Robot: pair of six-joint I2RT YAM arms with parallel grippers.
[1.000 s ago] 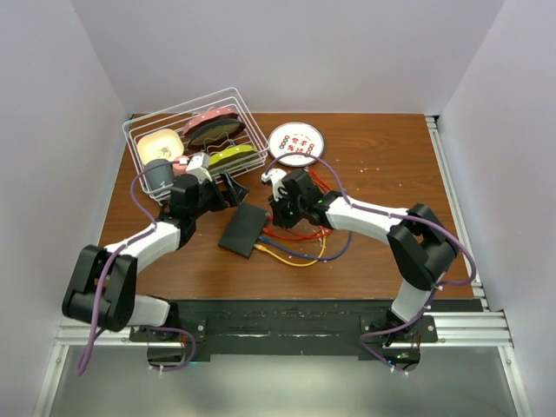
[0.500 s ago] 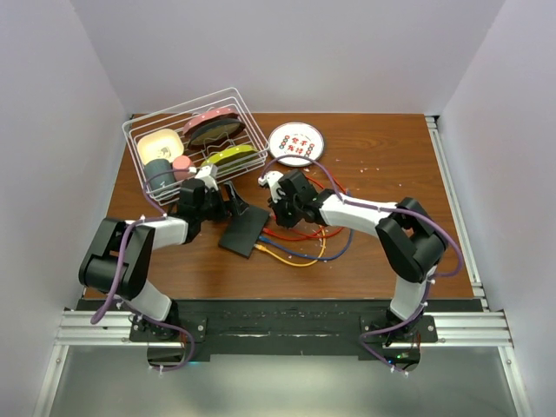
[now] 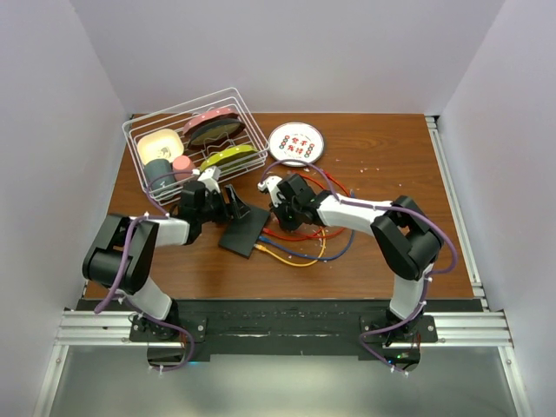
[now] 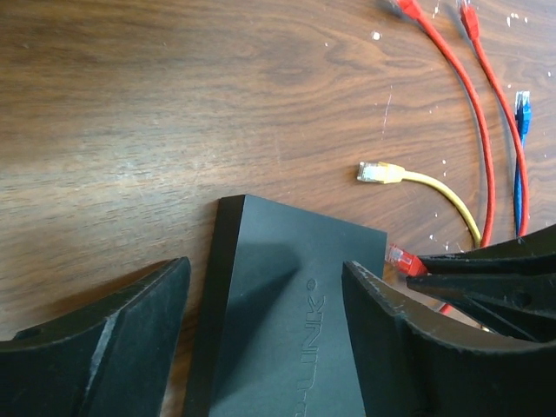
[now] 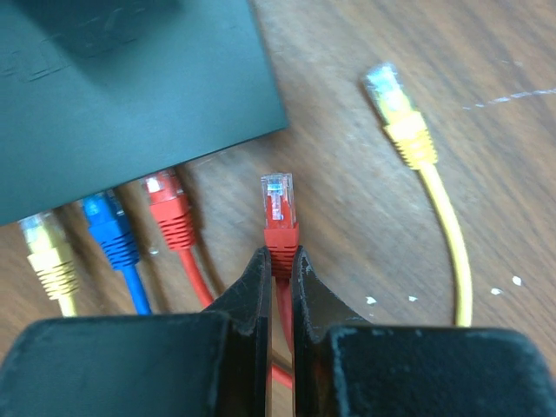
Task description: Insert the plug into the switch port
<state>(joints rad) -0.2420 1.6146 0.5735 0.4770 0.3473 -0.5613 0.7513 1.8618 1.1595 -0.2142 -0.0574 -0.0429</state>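
Note:
The flat black switch [image 3: 243, 229] lies on the wooden table, also in the left wrist view [image 4: 287, 330] and the right wrist view [image 5: 130, 95]. My left gripper [image 3: 233, 207] is open, its fingers [image 4: 104, 347] straddling one end of the switch. My right gripper [image 3: 276, 204] is shut on a red plug [image 5: 279, 208], which points toward the switch's socket edge, a short way off it to the right of the plugged cables. The same plug shows in the left wrist view [image 4: 405, 260]. A yellow [image 5: 48, 252], a blue [image 5: 109, 230] and a red plug [image 5: 169, 208] sit in the sockets.
A loose yellow plug [image 5: 395, 104] lies right of the held plug. Red, blue and yellow cables [image 3: 304, 243] loop on the table near the switch. A wire rack [image 3: 138, 130] with dishes stands at the back left, next to a round patterned white plate [image 3: 296, 143].
My left arm has folded in and brought its open gripper down over the switch's end. My right gripper has edged left toward the switch with the red plug.

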